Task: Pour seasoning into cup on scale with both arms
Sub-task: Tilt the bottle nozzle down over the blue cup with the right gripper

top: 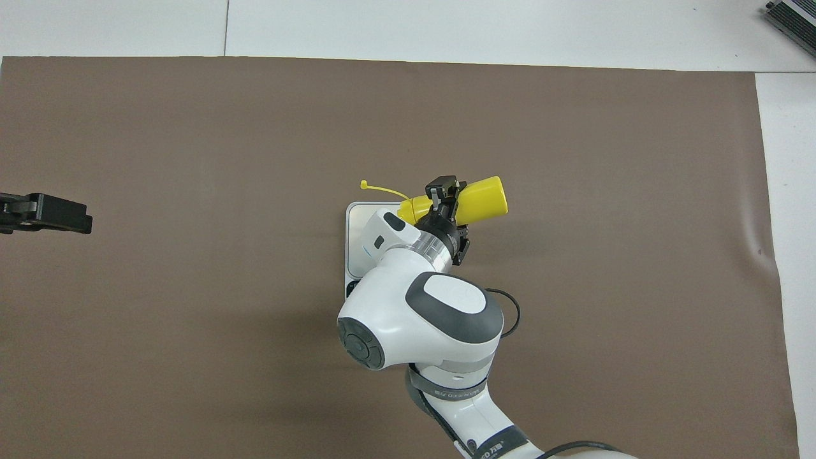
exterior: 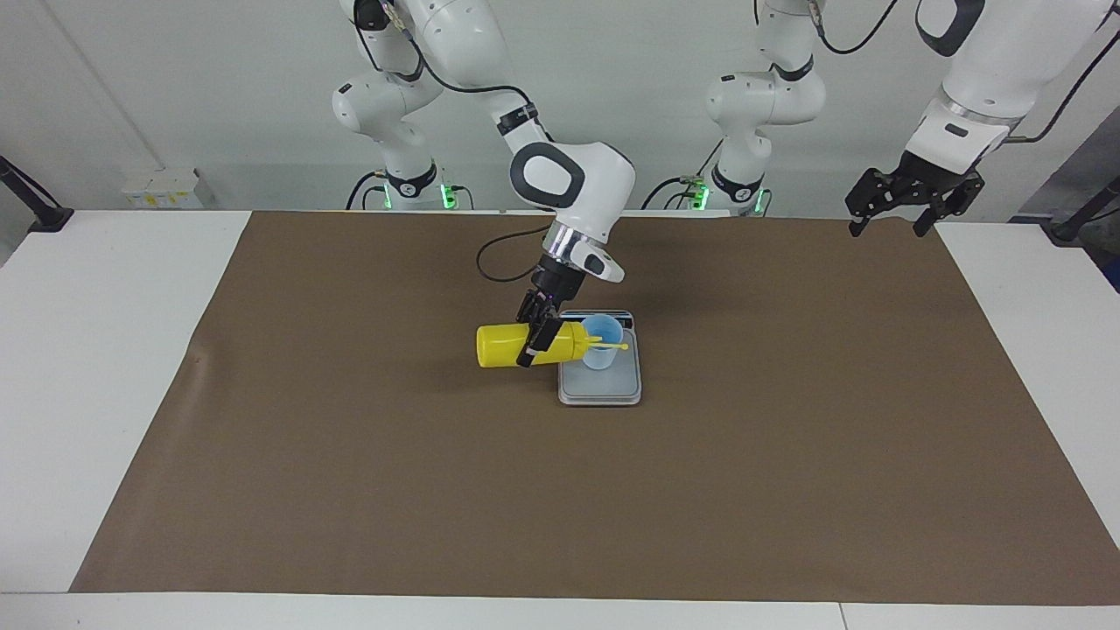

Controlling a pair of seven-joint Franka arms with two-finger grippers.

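Note:
My right gripper (exterior: 535, 341) is shut on the yellow seasoning bottle (exterior: 503, 346) and holds it on its side above the table. The nozzle points over the pale blue cup (exterior: 602, 343). The cup stands upright on the silver-grey scale (exterior: 604, 389). The thin cap strand (exterior: 615, 347) reaches across the cup's mouth. In the overhead view the right gripper (top: 446, 191) clasps the bottle (top: 484, 199) over the scale's (top: 354, 217) edge, and the arm hides the cup. My left gripper (exterior: 885, 229) waits open and empty, raised over the left arm's end of the table (top: 44, 213).
A brown mat (exterior: 350, 455) covers most of the white table (exterior: 87, 350). The scale's dark display strip (exterior: 595, 314) lies along its edge nearer to the robots. A black cable (exterior: 490, 262) loops from the right arm over the mat.

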